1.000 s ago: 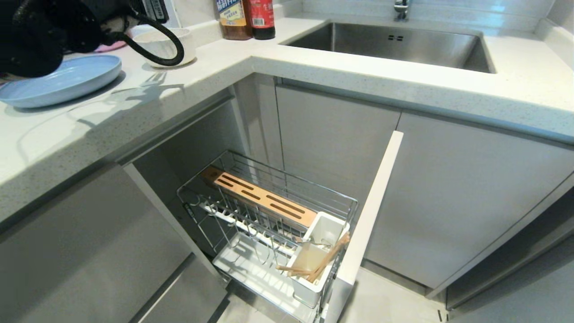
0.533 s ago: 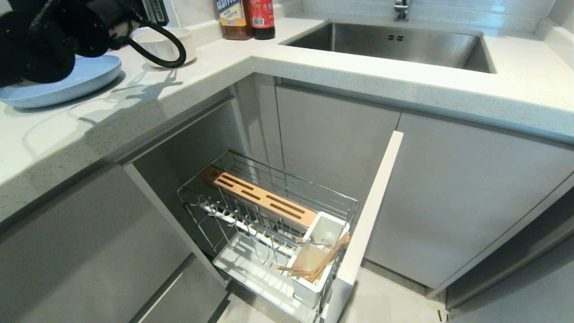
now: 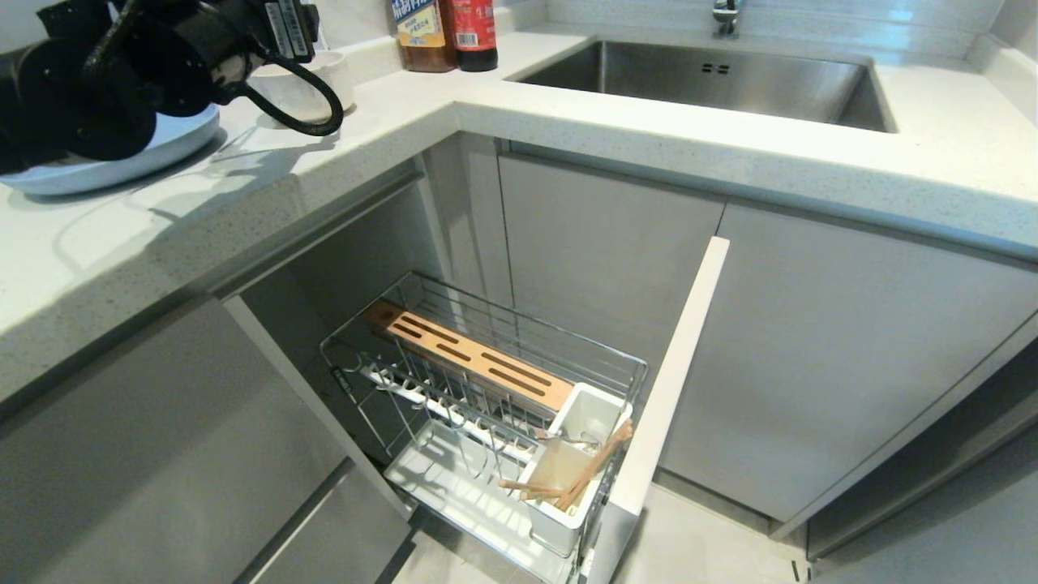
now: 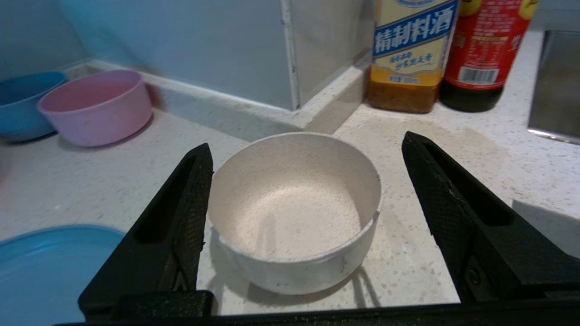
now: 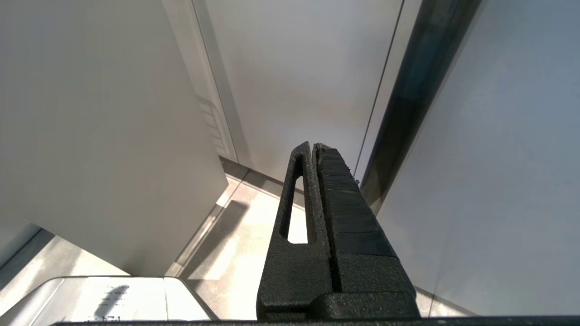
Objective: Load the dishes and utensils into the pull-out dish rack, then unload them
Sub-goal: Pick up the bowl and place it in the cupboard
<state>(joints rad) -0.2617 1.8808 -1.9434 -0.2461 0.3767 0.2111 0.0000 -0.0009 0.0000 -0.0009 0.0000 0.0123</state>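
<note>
Two left fingers (image 4: 181,213) spread wide — bowl (image 4: 294,213) between them, upright on the counter (image 4: 453,149), one rim just beside a pad, clear of the other. Left gripper (image 4: 303,181) holding nothing. Blue plate (image 4: 41,267) near one finger; pink bowl (image 4: 97,106) and blue bowl (image 4: 22,104) farther out, two bottles (image 4: 412,54) beyond the tips. Well below, rack (image 3: 486,405) pulled out, chopsticks (image 3: 584,478) leaning in its white holder (image 3: 568,519). Right gripper (image 5: 315,149) pressed shut — parked by cabinet panels.
</note>
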